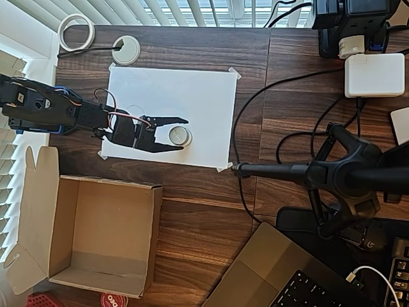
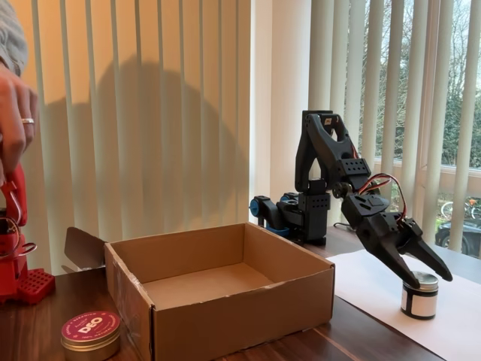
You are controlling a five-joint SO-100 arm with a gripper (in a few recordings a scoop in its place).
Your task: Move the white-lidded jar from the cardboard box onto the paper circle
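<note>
The white-lidded jar [image 1: 179, 135] stood upright on the paper between the open, empty fingers of the gripper [image 1: 180, 133], outside the cardboard box [image 1: 96, 235].

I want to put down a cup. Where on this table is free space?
Free: the white paper above the gripper and jar; bare wood between paper and cardboard box. Crowded: the right side, with cables, tripod and laptop.

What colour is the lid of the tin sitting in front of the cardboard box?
Red with white lettering, on the round tin; clearest in the fixed view.
</note>
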